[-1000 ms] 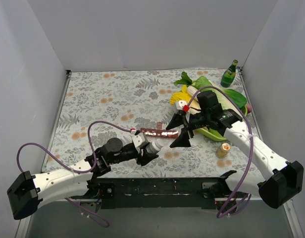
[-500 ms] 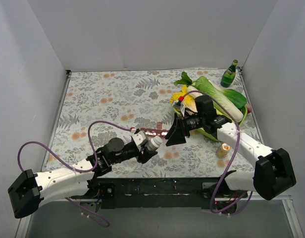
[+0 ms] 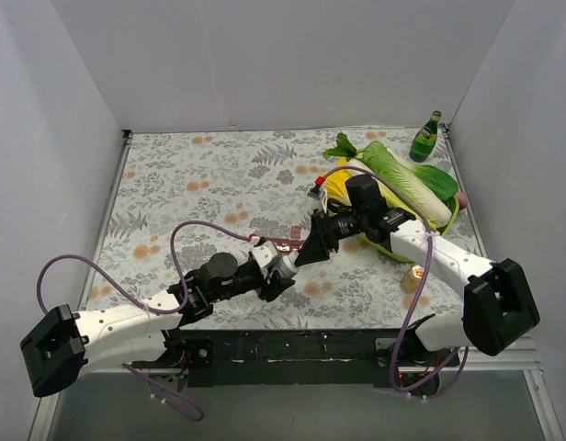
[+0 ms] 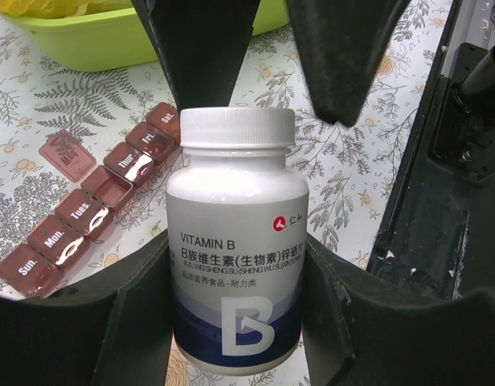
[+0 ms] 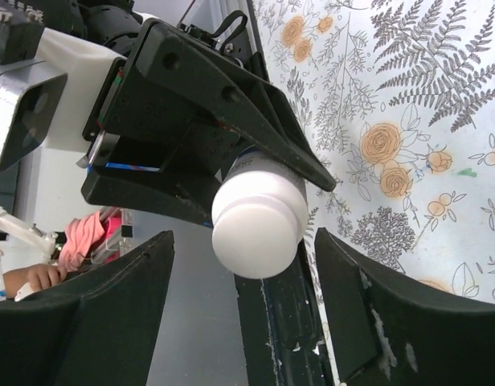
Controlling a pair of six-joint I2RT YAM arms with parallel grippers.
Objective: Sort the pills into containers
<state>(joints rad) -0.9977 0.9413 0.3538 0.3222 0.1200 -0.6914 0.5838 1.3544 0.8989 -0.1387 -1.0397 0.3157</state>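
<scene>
My left gripper is shut on a white Vitamin B pill bottle and holds it off the table, its white cap on. My right gripper is open, one finger on each side of the cap, not touching it. The containers, a dark-red strip with day labels, lie on the table to the left of the bottle; one middle compartment is open with its lid flipped out. In the top view the strip is partly hidden by the grippers. No loose pills show.
A green tray of cabbage and yellow produce sits at the right. A green glass bottle stands at the back right corner. A tan-lidded little jar stands by the right arm. The black base rail runs along the near edge.
My right gripper has moved down, open, until its fingers flank the bottle's cap. My left gripper has barely moved, still holding the bottle.
</scene>
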